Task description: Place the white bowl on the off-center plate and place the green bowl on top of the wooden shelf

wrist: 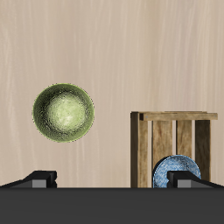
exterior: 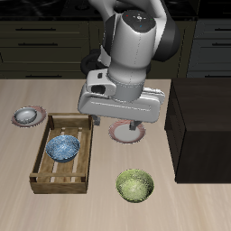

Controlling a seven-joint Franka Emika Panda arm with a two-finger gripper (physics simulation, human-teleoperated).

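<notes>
Wrist view shows the green bowl (wrist: 64, 113) upright on bare table beside the slatted crate (wrist: 175, 138), rigid, glossy, likely slippery, best pinched at its rim; the gripper (wrist: 114, 179) stands wide apart, empty.

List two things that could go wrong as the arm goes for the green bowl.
1. The crate stands near the green bowl; the open gripper could clip its wall coming down.
2. The shelf is tall; a bowl carried low might strike its side.
</notes>
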